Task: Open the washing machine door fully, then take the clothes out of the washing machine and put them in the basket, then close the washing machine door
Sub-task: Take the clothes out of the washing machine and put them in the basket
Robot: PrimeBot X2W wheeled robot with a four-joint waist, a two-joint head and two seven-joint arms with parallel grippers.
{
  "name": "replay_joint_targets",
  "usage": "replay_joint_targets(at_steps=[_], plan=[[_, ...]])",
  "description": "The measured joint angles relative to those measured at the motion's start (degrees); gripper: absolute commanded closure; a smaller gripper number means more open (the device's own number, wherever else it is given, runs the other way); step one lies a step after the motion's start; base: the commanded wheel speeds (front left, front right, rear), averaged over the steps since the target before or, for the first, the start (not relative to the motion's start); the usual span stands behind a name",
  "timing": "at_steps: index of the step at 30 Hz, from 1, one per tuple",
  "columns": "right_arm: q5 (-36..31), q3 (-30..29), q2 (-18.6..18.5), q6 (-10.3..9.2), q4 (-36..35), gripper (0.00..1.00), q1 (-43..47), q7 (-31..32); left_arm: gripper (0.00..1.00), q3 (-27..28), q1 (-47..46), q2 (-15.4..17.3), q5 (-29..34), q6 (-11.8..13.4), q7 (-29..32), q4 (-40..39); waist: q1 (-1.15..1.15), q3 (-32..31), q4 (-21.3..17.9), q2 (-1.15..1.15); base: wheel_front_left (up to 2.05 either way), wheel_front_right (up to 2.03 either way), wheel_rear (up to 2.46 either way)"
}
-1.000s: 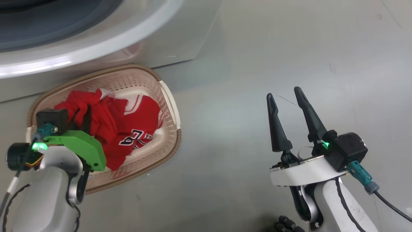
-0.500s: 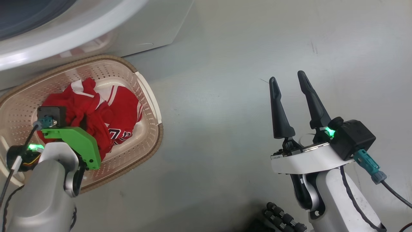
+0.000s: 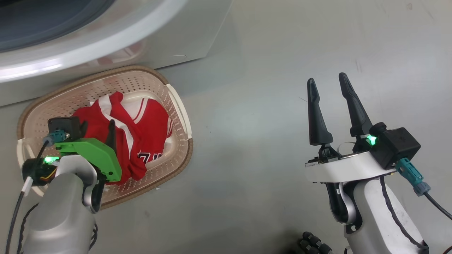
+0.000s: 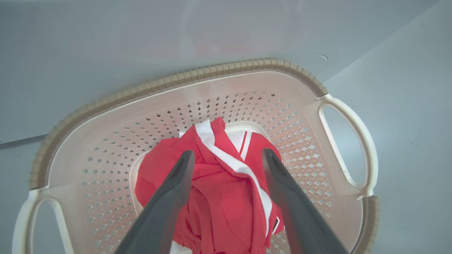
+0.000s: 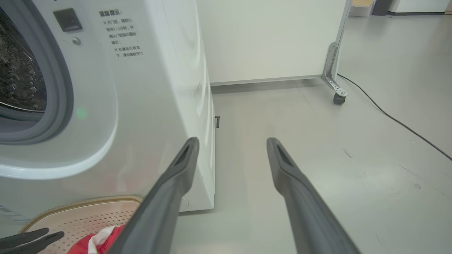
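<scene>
Wheeled white partition, black floor cable

The head camera sat high and looked steeply down at the floor. It caught the washing machine along its upper left edge and the basket at left, with the left gripper and right gripper coming up from its bottom edge. The left wrist camera hung close above the basket and faced almost straight down into it along the left gripper, sharing the basket and the clothes with the head view. The right wrist camera sat low and looked nearly level along the right gripper, past the washing machine's front corner toward a wheeled white partition. The basket's corner at its lower left overlapped the other two views.
</scene>
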Motion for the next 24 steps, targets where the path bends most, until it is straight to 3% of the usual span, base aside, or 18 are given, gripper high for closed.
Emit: replay_joint_targets(at_steps=[12, 24], plan=[[-2.9, -3.2, -1.6, 0.01, 3.1, 0.00, 0.2, 0.0, 0.00, -1.6, -0.6, -3.2, 0.9, -3.2, -12.5, -4.0, 0.00, -6.2, 5.3, 0.00, 0.00, 0.00, 0.00], [-3.3, -5.0, -3.2, 0.01, 5.4, 0.00, 4.4, 0.0, 0.00, -3.3, 2.4, -4.0, 2.6, -4.0, -14.3, -12.0, 0.00, -13.5, 11.4, 0.00, 0.00, 0.00, 0.00]])
